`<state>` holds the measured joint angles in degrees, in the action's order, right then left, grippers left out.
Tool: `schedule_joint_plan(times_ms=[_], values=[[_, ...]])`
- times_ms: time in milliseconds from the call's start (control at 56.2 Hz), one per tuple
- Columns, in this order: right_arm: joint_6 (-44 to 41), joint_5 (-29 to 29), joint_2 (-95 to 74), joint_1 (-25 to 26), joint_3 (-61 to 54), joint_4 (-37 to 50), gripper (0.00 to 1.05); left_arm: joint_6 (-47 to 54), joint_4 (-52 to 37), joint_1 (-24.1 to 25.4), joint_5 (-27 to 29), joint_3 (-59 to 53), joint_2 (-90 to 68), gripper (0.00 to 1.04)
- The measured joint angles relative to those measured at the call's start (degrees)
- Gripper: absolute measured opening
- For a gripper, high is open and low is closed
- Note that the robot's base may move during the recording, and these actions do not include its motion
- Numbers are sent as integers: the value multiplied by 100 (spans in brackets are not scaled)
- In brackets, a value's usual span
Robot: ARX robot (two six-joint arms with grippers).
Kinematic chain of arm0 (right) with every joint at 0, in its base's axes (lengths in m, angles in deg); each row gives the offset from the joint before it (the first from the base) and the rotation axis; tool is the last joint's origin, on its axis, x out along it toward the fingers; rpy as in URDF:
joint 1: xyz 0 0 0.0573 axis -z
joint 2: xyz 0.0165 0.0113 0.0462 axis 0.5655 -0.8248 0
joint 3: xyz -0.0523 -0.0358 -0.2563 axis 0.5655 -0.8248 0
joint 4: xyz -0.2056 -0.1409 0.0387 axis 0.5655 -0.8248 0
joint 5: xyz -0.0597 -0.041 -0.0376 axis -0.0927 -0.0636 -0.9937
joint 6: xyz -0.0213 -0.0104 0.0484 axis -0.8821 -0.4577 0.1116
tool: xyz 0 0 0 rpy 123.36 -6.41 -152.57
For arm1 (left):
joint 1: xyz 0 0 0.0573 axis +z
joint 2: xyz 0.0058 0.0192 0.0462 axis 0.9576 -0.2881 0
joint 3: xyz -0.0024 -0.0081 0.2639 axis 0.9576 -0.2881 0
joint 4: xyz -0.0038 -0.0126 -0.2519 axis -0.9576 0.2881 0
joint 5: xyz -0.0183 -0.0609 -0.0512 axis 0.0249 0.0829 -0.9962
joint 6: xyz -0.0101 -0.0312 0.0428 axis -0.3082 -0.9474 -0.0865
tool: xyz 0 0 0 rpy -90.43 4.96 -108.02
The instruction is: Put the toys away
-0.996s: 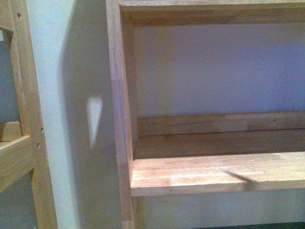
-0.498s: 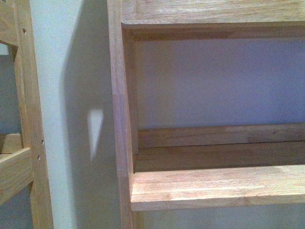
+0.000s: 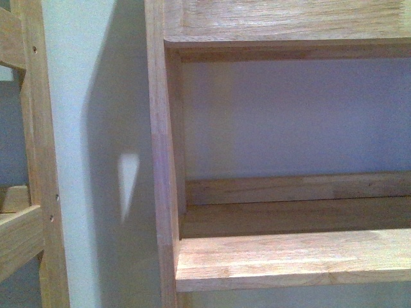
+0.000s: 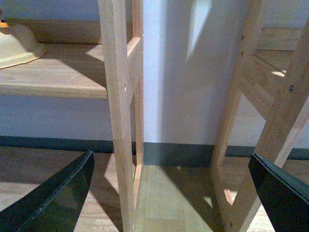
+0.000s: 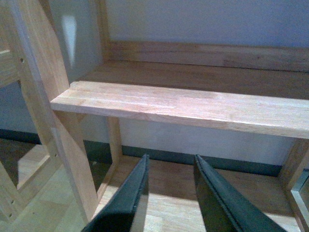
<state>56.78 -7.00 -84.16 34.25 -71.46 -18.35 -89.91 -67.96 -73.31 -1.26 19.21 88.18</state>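
Left wrist view shows what is probably the plush toy, a pale edge resting on a wooden shelf, so stowing looks done. Left gripper gapes wide, empty; right gripper stands slightly parted, empty.

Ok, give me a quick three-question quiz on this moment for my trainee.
1. True or false: the left hand is holding the toy.
2. Where does the toy lie? A) on the floor B) on a shelf C) hung on the wall
3. Which has its fingers spread wider, the left hand or the right hand?
Key: 1 false; 2 B; 3 left.
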Motion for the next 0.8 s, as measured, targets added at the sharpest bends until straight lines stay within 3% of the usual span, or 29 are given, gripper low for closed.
schedule_joint_plan(times_ms=[801], values=[[4,0,518,4,-699,175,16,0,0,0,0,0,0,99]])
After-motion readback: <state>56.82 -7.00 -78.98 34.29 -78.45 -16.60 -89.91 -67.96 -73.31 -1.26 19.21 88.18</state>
